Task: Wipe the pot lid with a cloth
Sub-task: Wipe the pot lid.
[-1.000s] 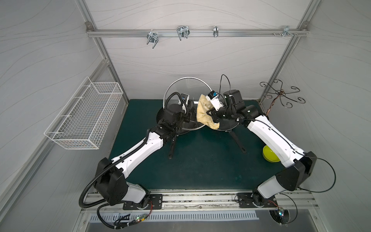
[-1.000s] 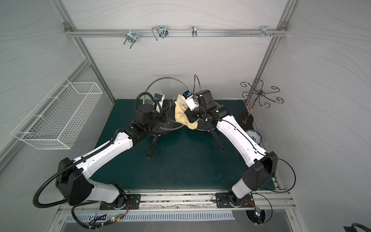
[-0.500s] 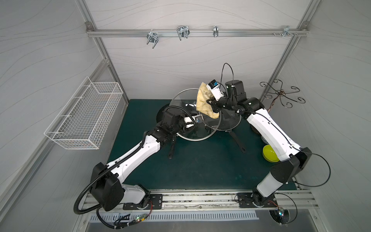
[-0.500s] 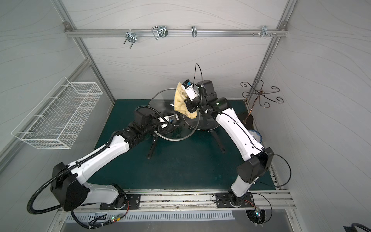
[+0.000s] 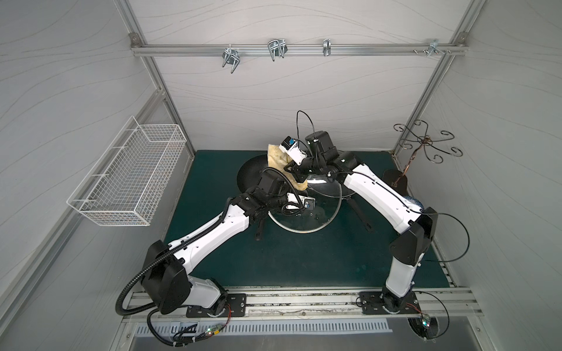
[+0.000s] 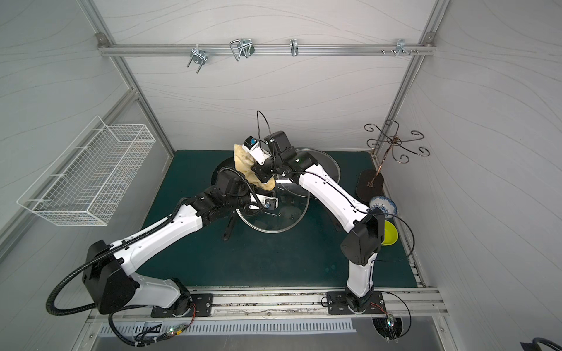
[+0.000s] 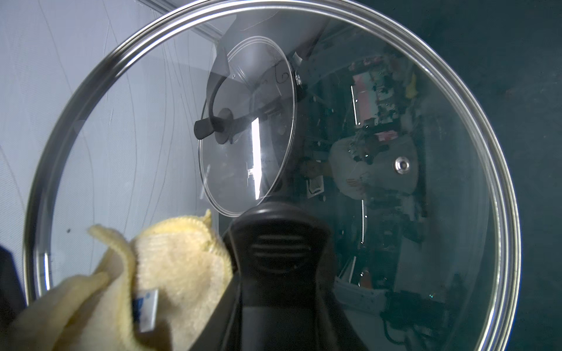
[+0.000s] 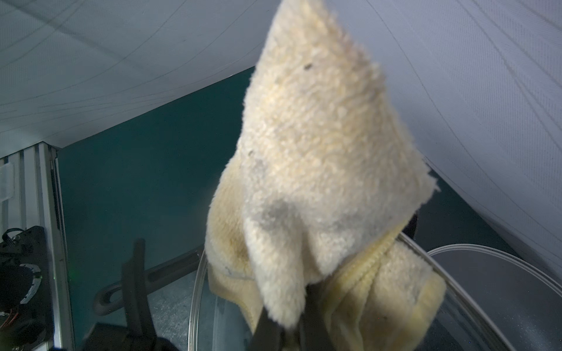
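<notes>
The left hand (image 5: 296, 209), gripping its knob (image 7: 279, 258), has tipped the glass lid (image 5: 319, 225) down toward six o'clock. The right hand (image 5: 292, 173) pinches the cloth (image 5: 278, 156) at the lid's eleven o'clock rim, maybe touching it, so wiping can go on.

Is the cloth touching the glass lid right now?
Touching. The right wrist view shows the cloth folded over the rim of the glass lid, which runs straight into its folds.

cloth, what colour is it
The cloth is pale yellow with greyish stains; the right wrist view shows it best.
</notes>
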Tool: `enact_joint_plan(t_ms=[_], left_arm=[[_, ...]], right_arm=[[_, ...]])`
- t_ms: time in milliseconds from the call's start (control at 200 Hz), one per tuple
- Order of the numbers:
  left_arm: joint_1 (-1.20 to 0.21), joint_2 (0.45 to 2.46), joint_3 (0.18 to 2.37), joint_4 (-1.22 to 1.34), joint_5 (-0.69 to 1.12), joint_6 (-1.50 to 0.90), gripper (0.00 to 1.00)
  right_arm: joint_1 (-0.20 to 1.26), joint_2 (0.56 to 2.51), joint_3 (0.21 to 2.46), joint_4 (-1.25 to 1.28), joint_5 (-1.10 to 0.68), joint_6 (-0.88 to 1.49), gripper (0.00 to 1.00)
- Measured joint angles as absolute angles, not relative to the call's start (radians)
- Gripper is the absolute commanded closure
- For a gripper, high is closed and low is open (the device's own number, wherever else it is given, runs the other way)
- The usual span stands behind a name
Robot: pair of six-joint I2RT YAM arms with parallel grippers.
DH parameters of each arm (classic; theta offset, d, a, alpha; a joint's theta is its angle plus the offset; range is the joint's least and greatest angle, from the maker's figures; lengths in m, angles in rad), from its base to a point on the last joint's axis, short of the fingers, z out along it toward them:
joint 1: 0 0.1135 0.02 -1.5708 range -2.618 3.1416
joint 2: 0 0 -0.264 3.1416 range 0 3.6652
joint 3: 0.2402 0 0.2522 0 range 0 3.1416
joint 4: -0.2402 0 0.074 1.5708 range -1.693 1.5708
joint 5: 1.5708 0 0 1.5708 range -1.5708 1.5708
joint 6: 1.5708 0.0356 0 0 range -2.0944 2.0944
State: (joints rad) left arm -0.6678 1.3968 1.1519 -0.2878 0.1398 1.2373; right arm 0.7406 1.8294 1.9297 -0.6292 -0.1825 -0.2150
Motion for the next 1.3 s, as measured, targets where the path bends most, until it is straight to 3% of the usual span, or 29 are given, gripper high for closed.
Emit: enact_joint_plan(t_ms=[440,720,981,1301], left_arm=[[-0.659,1.431,1.14,-0.058,0.099,0.858,1.0],[-0.658,1.459,1.135,0.09,-0.111,0.509,1.0],[-0.653,1.459,1.172,0.064,-0.321,0.062,1.0],[-0.642,1.451,1.18,0.047,-0.368,-0.374,1.0]], right_arm=[[0.581,1.718,1.853,-0.615,-0.17,-0.187,1.0],[0.531,1.596,1.71,-0.626,-0.141,-0.182,1.0],[0.584,1.539,1.608,-0.656,-0.112,-0.174,1.0],[0.728,1.54,1.571,-0.653,-0.111,-0.119,1.0]])
